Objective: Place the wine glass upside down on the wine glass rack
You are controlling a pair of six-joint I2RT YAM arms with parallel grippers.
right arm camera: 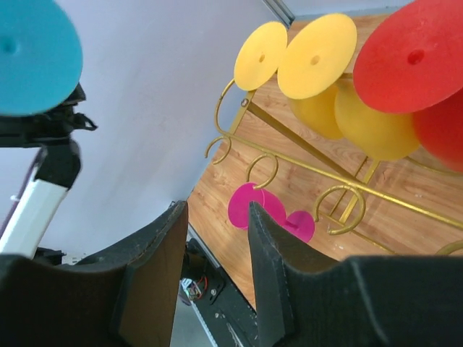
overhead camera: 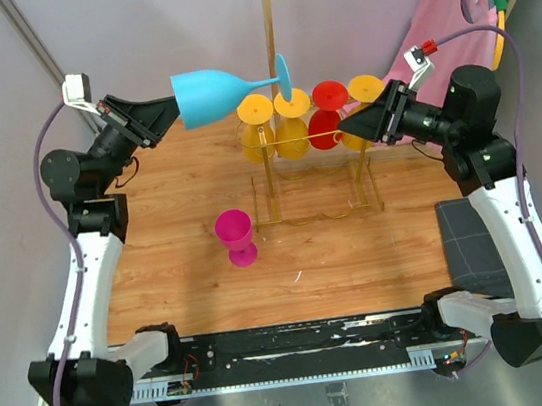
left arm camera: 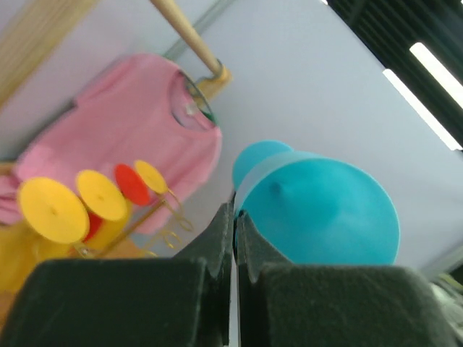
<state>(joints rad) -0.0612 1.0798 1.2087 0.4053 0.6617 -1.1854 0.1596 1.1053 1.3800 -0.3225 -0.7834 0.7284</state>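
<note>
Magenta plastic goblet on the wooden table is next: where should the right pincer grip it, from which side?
Probably the bowl. The magenta plastic goblet stands upright on the wooden table, mouth up, left of the gold wire rack. Bring the open right pincer in level from the near right, clear of the rack, leaving stem and foot free.

From the left wrist, the lower part of the blue glass is hidden behind the left gripper's blurred dark fingers. From the right wrist, the right edge cuts off the red glass and the gold rack, and the right gripper partly covers the pink glass.
</note>
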